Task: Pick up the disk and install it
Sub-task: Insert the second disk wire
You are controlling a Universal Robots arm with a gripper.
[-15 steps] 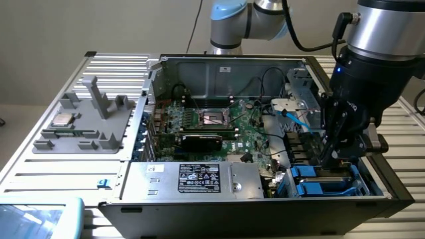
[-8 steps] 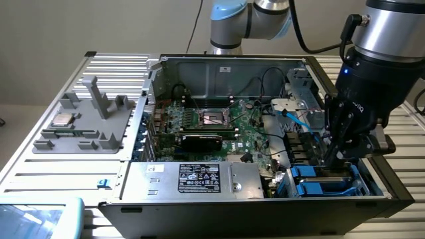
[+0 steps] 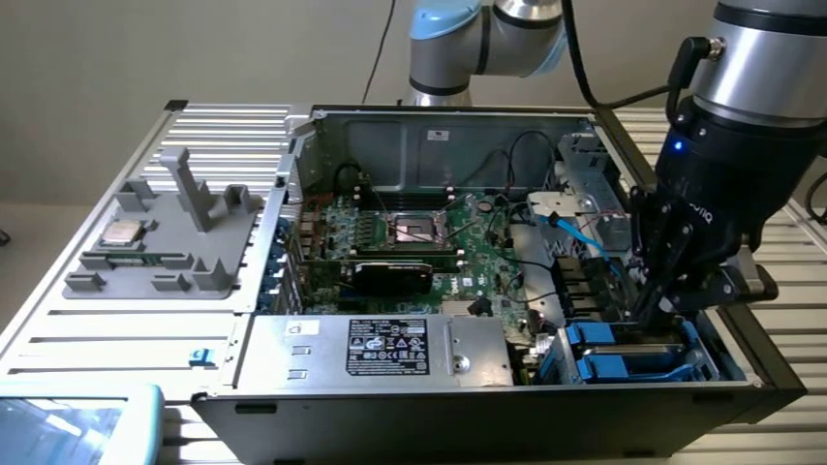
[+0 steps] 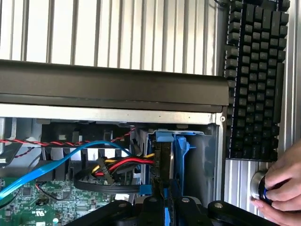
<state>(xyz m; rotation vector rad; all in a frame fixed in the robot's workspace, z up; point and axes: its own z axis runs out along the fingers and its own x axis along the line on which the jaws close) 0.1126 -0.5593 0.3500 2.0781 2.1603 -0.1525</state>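
The disk (image 4: 180, 149) stands on edge in the drive bay at the corner of the open computer case (image 3: 440, 131); I see its blue bracket and dark narrow side. My gripper (image 4: 165, 207) reaches down over it, fingers drawn close together on its upper edge. In the exterior view my gripper (image 3: 653, 312) is low inside the case at the exterior view's right, just above the blue drive carriers (image 3: 621, 351). The disk's label face is hidden.
A blue cable (image 4: 56, 162) and a red-yellow-black cable bundle (image 4: 123, 165) run right beside the bay. A silver box with a sticker (image 3: 387, 349) lies along the case's near edge. A black keyboard (image 4: 254, 80) and a person's hand (image 4: 280, 186) on a knob are outside the case.
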